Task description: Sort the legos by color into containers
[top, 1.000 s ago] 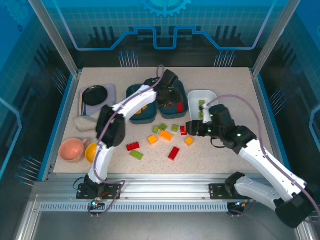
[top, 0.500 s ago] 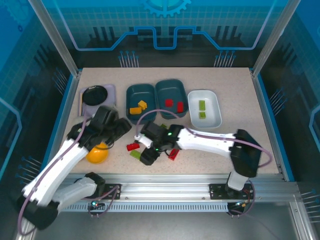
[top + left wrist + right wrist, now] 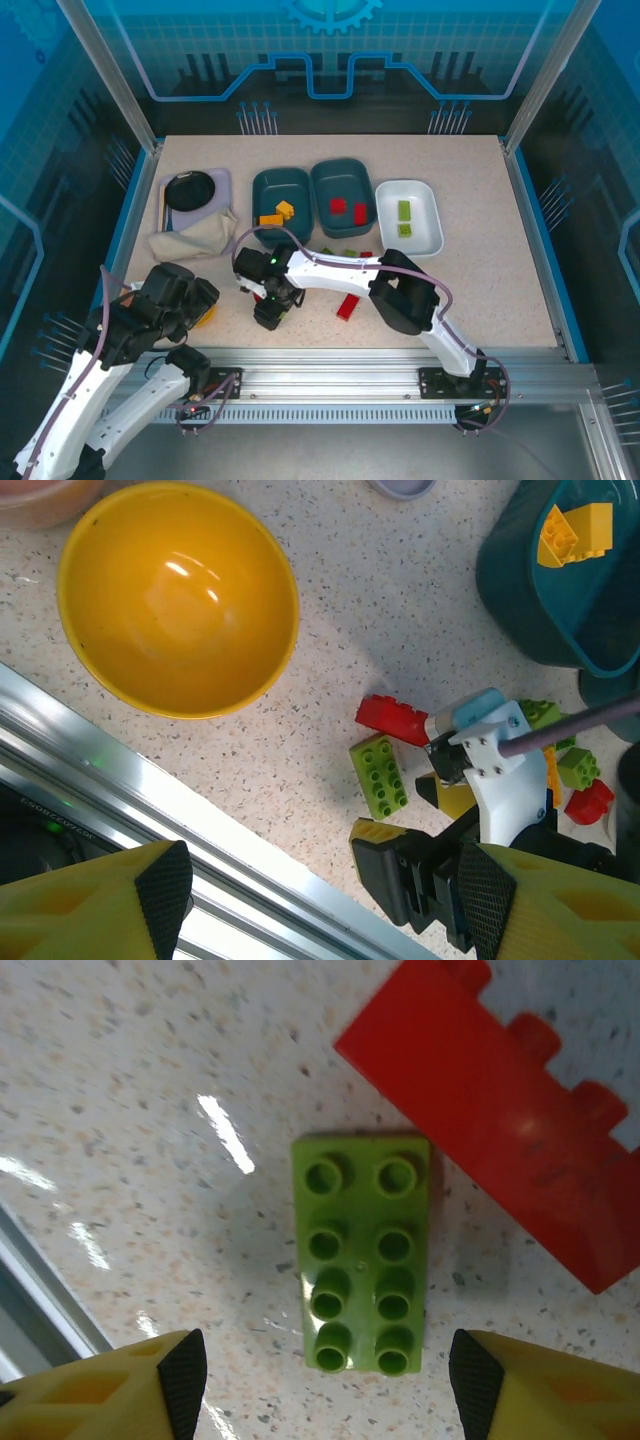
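Glossy green eight-stud brick [image 3: 362, 1252] under the right gripper [image 3: 322, 1385], fingers apart.
Brick flat on the speckled table [image 3: 120, 1110] near its front edge, just beside a red brick [image 3: 500, 1120]; left gripper [image 3: 325, 895] spread wide by the yellow bowl [image 3: 178, 595].

You can see a yellow bowl [image 3: 178, 600] on the speckled bench [image 3: 480, 280] — a pink bowl [image 3: 40, 488] sits just beside it. Farther back, a black plate [image 3: 190, 189] rests on a grey tray [image 3: 224, 185] — a crumpled cloth [image 3: 195, 240] lies next to it.

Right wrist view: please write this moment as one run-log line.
right fingers open over green brick | red brick beside it | left fingers open near yellow bowl
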Controlling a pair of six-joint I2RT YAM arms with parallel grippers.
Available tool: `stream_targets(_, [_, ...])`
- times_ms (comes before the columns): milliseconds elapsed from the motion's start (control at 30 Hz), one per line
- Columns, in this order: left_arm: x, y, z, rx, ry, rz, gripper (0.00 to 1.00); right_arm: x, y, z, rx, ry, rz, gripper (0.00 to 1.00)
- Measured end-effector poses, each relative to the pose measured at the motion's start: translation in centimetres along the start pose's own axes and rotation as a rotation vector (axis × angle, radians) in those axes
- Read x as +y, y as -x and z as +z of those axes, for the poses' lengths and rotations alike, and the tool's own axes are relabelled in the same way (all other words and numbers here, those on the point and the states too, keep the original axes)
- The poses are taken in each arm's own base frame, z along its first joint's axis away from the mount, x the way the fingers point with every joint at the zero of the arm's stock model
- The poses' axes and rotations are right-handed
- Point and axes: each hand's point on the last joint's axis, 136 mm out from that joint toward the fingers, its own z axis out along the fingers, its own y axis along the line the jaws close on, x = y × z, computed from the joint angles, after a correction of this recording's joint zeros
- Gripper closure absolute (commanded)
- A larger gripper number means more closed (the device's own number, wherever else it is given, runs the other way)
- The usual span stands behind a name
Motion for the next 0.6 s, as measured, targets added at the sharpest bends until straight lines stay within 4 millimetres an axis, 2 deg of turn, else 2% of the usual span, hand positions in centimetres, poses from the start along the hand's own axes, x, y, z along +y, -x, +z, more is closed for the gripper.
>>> stream_targets(367, [0.0, 0.0, 0.1, 0.001, 0.003, 0.009, 0.26, -0.9, 0.9, 1.8, 0.057, -0.054, 0.03, 0.49])
stream_targets(500, [0.0, 0.0, 0.1, 0.0, 0.001, 0.01, 0.26, -1.1, 1.1, 1.8, 0.062, -0.069, 0.031, 0.54])
stream_targets(600, [0.0, 0.0, 0.1, 0.0, -0.001, 0.013, 0.26, -1.3, 1.1, 1.8, 0.066, -0.081, 0.032, 0.62])
